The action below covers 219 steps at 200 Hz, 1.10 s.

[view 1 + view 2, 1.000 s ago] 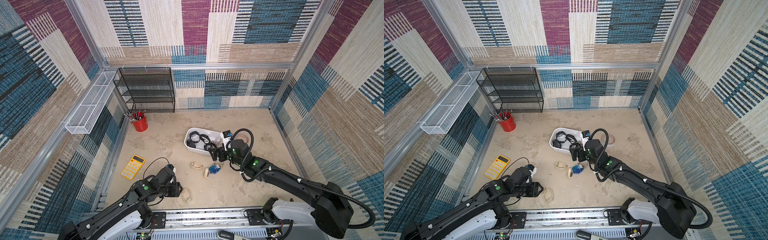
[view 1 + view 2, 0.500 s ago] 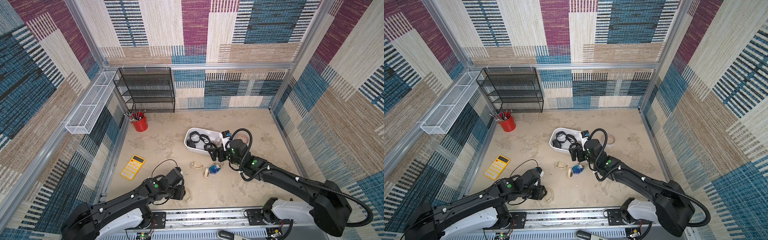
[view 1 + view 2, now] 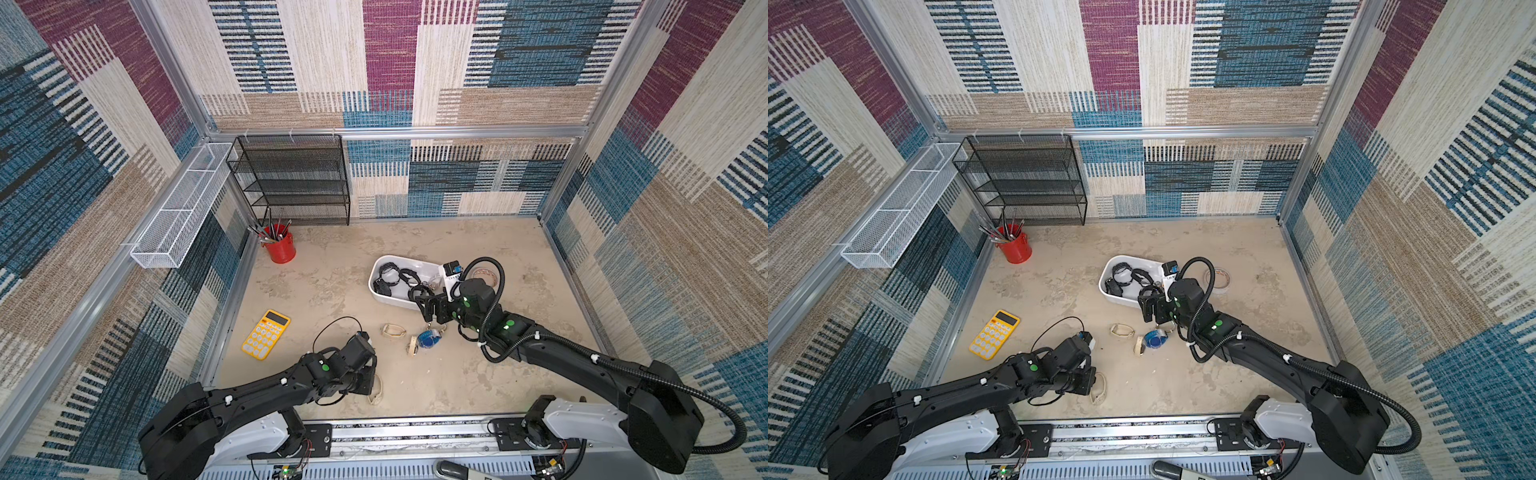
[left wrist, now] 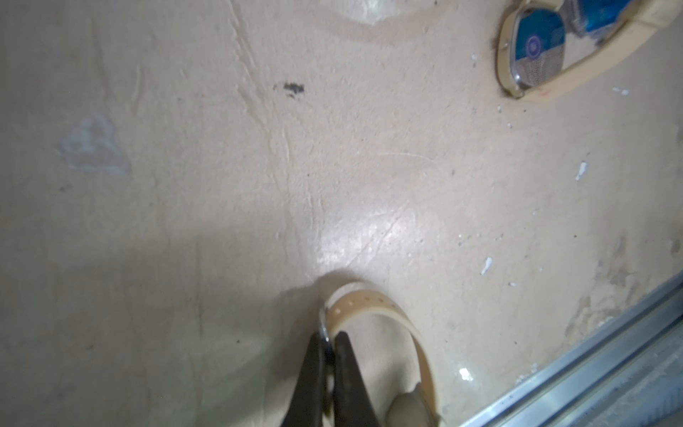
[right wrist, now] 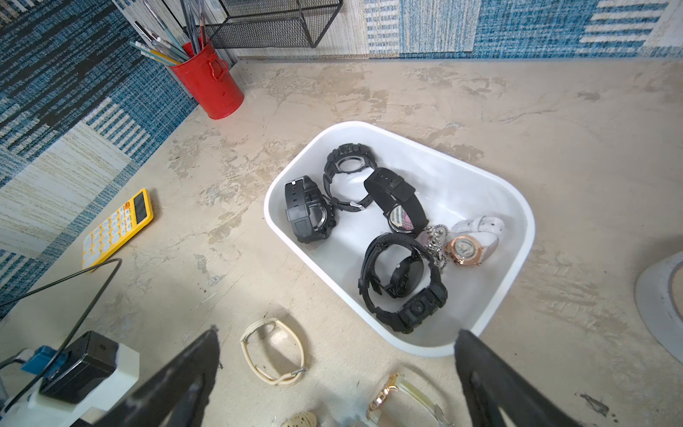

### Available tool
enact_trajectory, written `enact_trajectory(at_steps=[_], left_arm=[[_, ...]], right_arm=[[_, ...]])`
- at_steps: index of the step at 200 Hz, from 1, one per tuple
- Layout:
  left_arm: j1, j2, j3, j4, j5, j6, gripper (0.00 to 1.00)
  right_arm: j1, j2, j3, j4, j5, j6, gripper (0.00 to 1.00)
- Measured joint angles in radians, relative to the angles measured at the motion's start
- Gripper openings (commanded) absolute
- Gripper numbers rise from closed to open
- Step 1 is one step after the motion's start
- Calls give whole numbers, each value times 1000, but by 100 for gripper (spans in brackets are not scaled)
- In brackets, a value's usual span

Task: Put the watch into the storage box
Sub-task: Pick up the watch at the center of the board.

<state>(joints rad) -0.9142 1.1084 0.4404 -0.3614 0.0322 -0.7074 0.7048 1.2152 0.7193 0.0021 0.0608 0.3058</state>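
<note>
1. Nearest, just inside the front rail (image 3: pixel 415 426): left gripper (image 4: pixel 330 342), fingers pressed together on the strap of a beige watch (image 4: pixel 373 299) close to its buckle. Seen in both top views low at the sandy floor (image 3: pixel 332 270), watch (image 3: pixel 376 390) poking out beyond the gripper (image 3: pixel 368 380); lifted or resting, cannot tell. Well apart from the storage box.
2. Further in, loose on the floor: a blue-faced watch (image 3: pixel 428 338) with a pale strap, and beside it a cream watch (image 3: pixel 393 331) closed into a loop. Off toward the left wall, a yellow calculator (image 3: pixel 266 334), lying flat.
3. Just behind those: right gripper (image 5: pixel 334 338), fingers spread wide and holding nothing, hanging over the near edge of the box in both top views (image 3: pixel 1152 307).
4. Next, the storage box (image 3: pixel 380 296), a white rounded tub standing on the floor. Inside: several black watches (image 5: pixel 308 210) and one white-strapped watch (image 5: pixel 469 244) with a rose-gold case, spread along the box.
5. Just right of the box, a roll of tape (image 3: pixel 484 274), partly hidden by the right arm's cable.
6. Farthest back: a red cup (image 3: pixel 279 247) full of pens, a black mesh rack (image 3: pixel 295 178) against the rear wall, and a white wire basket (image 3: pixel 178 208) hung on the left wall.
</note>
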Motion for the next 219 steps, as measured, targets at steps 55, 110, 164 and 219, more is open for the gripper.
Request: enact_trajectory(at_steps=[55,110,164,219], left_arm=[[0,37,25,53,-27,0,0],[1,50,70,79,-60,11,0],[9,50,156,80,-122,58,0],[66,71,244,84,-133,146,0]], right_arm=[[0,-5,-7,0,0,0,100],[0,-6,-9,1,-2,0,100],[0,-6,-9,0,-17,0,100],[0,-21,-29,13,-83,-9,100]])
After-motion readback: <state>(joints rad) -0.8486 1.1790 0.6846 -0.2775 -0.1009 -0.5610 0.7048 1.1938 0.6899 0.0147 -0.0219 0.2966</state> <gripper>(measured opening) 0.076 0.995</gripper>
